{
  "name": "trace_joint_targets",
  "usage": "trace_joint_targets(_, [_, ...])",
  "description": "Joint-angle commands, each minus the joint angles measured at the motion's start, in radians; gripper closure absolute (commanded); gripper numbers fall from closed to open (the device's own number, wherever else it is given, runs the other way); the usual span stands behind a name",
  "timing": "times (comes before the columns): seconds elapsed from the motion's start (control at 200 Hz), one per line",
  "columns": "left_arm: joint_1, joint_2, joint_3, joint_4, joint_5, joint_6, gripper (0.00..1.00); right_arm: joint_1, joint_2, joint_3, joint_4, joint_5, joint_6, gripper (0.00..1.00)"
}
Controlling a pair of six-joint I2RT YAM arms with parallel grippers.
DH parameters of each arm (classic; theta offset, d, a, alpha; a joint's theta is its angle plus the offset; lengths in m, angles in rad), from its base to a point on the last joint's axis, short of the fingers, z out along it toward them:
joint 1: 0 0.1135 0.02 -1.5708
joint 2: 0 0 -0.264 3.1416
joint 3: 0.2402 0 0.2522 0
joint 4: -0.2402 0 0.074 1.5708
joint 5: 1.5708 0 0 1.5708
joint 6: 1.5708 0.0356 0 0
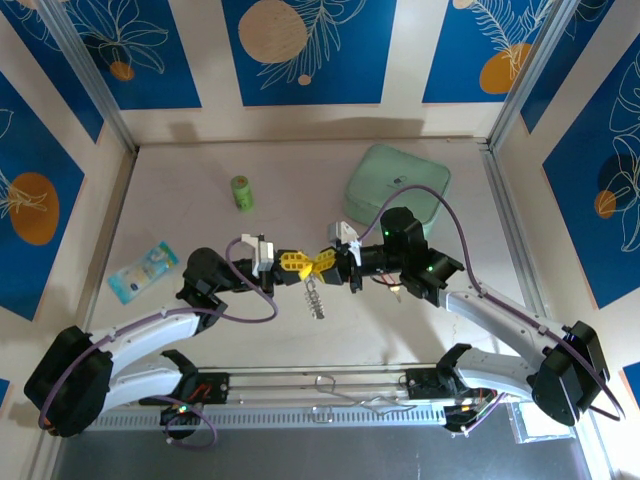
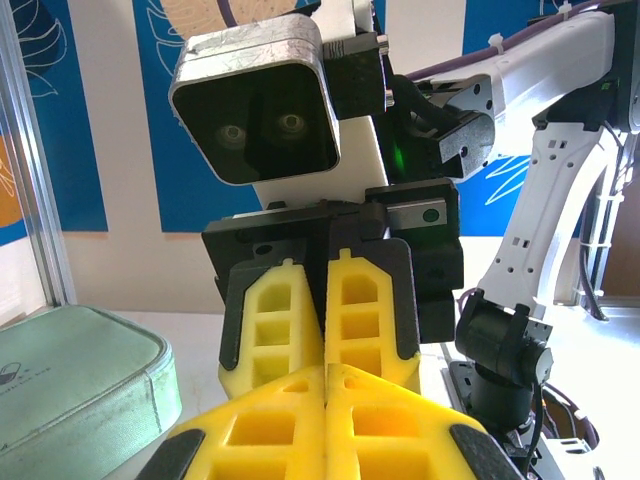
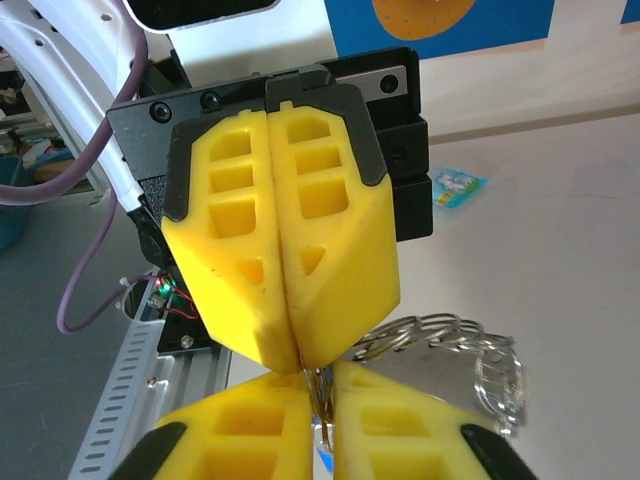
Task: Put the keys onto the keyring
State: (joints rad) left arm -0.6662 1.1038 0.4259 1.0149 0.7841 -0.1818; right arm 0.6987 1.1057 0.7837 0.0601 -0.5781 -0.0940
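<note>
Two end effectors are meeting tip to tip above the middle of the counter (image 1: 430,325), the left end effector (image 1: 293,265) and the right end effector (image 1: 326,262) each pressing its yellow fingers together. The keyring (image 1: 315,296) is hanging just below that meeting point, dangling toward the near edge. From the right wrist, the keyring's (image 3: 440,332) looped metal is fanning out beside the joined tips, and a thin metal strand is running into the seam of the right fingers (image 3: 400,435); the right end effector is actually bearing the ring. A green cylinder (image 1: 241,192), a mint case (image 1: 397,183) and a blue packet (image 1: 143,270) are lying well apart.
</note>
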Motion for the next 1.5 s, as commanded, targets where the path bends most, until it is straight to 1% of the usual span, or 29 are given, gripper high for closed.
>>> trace_joint_targets(0.0, [-0.015, 0.009, 0.002, 0.066, 0.029, -0.011, 1.0, 0.01, 0.016, 0.029, 0.035, -0.022, 0.016, 0.94])
trace_joint_targets(0.05, [-0.015, 0.009, 0.002, 0.062, 0.029, -0.011, 1.0, 0.01, 0.016, 0.029, 0.03, -0.027, 0.012, 1.0])
trace_joint_targets(0.15, [-0.015, 0.003, 0.001, 0.034, 0.009, 0.001, 1.0, 0.008, 0.011, 0.033, 0.011, -0.029, -0.002, 1.0])
trace_joint_targets(0.2, [-0.015, -0.012, 0.004, -0.029, -0.018, 0.024, 1.0, 0.006, 0.005, 0.038, -0.014, -0.027, -0.015, 1.0])
trace_joint_targets(0.215, [-0.015, -0.017, 0.006, -0.051, -0.024, 0.034, 0.95, 0.006, 0.004, 0.04, -0.022, -0.024, -0.021, 1.0])
trace_joint_targets(0.265, [-0.015, -0.04, 0.008, -0.131, -0.055, 0.066, 0.74, 0.004, -0.001, 0.051, -0.069, -0.015, -0.046, 1.0])
trace_joint_targets(0.315, [-0.015, -0.07, 0.016, -0.225, -0.081, 0.113, 0.63, 0.003, -0.003, 0.07, -0.134, 0.005, -0.079, 1.0])
trace_joint_targets(0.365, [-0.014, -0.101, 0.029, -0.341, -0.088, 0.177, 0.58, 0.001, -0.004, 0.087, -0.2, 0.028, -0.111, 1.0])
trace_joint_targets(0.46, [-0.014, -0.156, 0.062, -0.561, -0.111, 0.289, 0.56, 0.003, 0.002, 0.127, -0.327, 0.084, -0.181, 1.0])
trace_joint_targets(0.54, [-0.015, -0.189, 0.085, -0.705, -0.135, 0.363, 0.57, 0.01, 0.011, 0.161, -0.412, 0.121, -0.223, 1.0])
trace_joint_targets(0.615, [-0.015, -0.204, 0.113, -0.82, -0.148, 0.421, 0.6, 0.024, 0.018, 0.189, -0.486, 0.161, -0.258, 1.0])
trace_joint_targets(0.67, [-0.015, -0.205, 0.131, -0.879, -0.147, 0.449, 0.64, 0.038, 0.026, 0.215, -0.541, 0.187, -0.285, 1.0])
trace_joint_targets(0.72, [-0.014, -0.201, 0.142, -0.904, -0.141, 0.455, 0.65, 0.055, 0.037, 0.239, -0.584, 0.217, -0.308, 1.0])
trace_joint_targets(0.98, [-0.014, -0.149, 0.176, -0.884, -0.058, 0.432, 0.69, 0.129, 0.108, 0.339, -0.697, 0.32, -0.363, 1.0])
trace_joint_targets(1.195, [-0.016, -0.123, 0.188, -0.878, -0.013, 0.431, 0.78, 0.17, 0.161, 0.398, -0.736, 0.359, -0.389, 1.0])
trace_joint_targets(1.255, [-0.016, -0.124, 0.19, -0.884, -0.006, 0.434, 0.82, 0.181, 0.175, 0.413, -0.751, 0.371, -0.397, 1.0])
trace_joint_targets(1.305, [-0.016, -0.123, 0.192, -0.888, -0.003, 0.438, 0.88, 0.186, 0.184, 0.422, -0.761, 0.373, -0.403, 1.0])
trace_joint_targets(1.38, [-0.016, -0.125, 0.195, -0.897, 0.005, 0.444, 1.0, 0.187, 0.183, 0.423, -0.76, 0.361, -0.399, 1.0])
trace_joint_targets(1.445, [-0.016, -0.128, 0.193, -0.892, 0.013, 0.44, 1.0, 0.173, 0.167, 0.406, -0.738, 0.333, -0.383, 1.0])
trace_joint_targets(1.47, [-0.016, -0.132, 0.188, -0.883, 0.015, 0.435, 1.0, 0.162, 0.155, 0.394, -0.721, 0.308, -0.373, 0.95])
trace_joint_targets(1.495, [-0.016, -0.136, 0.182, -0.868, 0.015, 0.429, 1.0, 0.147, 0.14, 0.375, -0.701, 0.279, -0.359, 0.84])
